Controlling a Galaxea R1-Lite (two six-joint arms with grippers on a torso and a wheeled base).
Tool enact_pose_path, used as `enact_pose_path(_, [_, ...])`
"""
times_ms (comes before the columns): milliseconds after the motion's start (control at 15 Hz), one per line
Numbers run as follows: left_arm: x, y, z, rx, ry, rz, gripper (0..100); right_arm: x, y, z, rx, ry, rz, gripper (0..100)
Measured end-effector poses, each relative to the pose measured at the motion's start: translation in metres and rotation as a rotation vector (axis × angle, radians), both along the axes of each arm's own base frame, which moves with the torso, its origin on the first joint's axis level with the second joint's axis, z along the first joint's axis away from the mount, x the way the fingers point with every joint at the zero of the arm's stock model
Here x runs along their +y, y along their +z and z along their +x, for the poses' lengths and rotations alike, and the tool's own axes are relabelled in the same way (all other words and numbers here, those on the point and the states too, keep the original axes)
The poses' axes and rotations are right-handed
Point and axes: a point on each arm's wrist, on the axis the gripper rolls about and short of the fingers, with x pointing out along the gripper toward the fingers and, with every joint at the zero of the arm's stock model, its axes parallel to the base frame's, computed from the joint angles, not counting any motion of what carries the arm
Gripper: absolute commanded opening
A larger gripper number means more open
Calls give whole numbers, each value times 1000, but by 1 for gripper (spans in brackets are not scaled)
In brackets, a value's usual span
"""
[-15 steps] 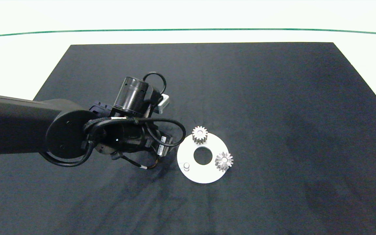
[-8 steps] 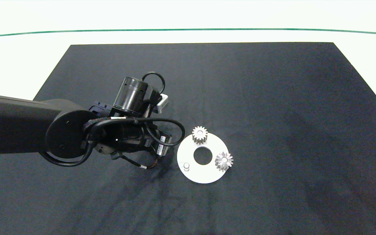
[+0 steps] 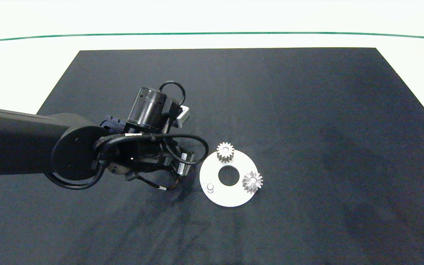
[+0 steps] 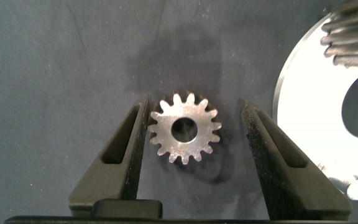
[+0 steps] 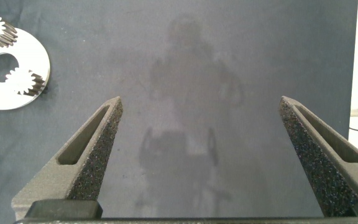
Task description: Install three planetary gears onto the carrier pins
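Left gripper (image 4: 194,134) closed partway, still spread around gear (image 4: 184,129) on black mat (image 3: 307,110).

A black cloth mat (image 3: 271,110) covers most of a pale, off-white table (image 3: 20,66), which carries one thin green line (image 3: 212,34) curving across its far side. On the mat lies a flat white disc (image 3: 230,197) with a dark round centre hole. Two silvery-grey toothed gears (image 3: 225,151) sit on the disc, their metal shining against the white, and a whitish peg (image 3: 210,188) stands on it. A third gear (image 4: 184,128), silver-white with a dark centre bore, lies on the mat, throwing a darker shadow. The left arm (image 3: 20,141) is glossy black with black cables. The left gripper (image 4: 194,134) has dark grey, grainy fingers, as does the right gripper (image 5: 207,121).
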Motion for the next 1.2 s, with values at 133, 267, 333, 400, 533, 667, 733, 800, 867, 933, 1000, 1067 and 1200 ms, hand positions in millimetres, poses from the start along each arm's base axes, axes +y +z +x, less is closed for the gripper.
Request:
enact_pose_path(133, [1,-1,-1,4,-1,4,58,0,0,0,0,0,0,100])
enact_pose_path(267, [2,-4,-2,12,0,9,58,0,0,0,0,1,0,100])
enact_pose_path(333, [2,-4,-2,12,1,9,58,0,0,0,0,0,0,100])
enact_pose_path(400, [3,-4,-1,12,6,10,58,0,0,0,0,0,0,100])
enact_pose_path(533, [5,-2,0,-1,11,1,58,0,0,0,-1,0,0,100])
enact_pose_path(667, [5,-1,0,-4,12,1,58,0,0,0,-1,0,0,100])
enact_pose_path(733, [5,-2,0,-3,11,2,58,0,0,0,-1,1,0,100])
enact_pose_path(800, [5,-3,-1,-3,10,5,58,0,0,0,-1,0,0,100])
enact_pose_path(867, [5,-4,-1,-5,8,7,58,0,1,0,-2,0,1,100])
enact_pose_path(933, [5,-5,-1,-7,5,11,56,0,1,0,-3,0,1,100])
enact_pose_path(1000, [5,-6,-1,-19,4,5,54,0,1,0,-3,1,1,100])
enact_pose_path(1067, [5,-5,0,-32,3,-2,53,0,1,0,-4,0,2,100])
enact_pose_path(1200, [5,-8,-1,-32,-5,11,48,0,1,0,-4,1,2,100])
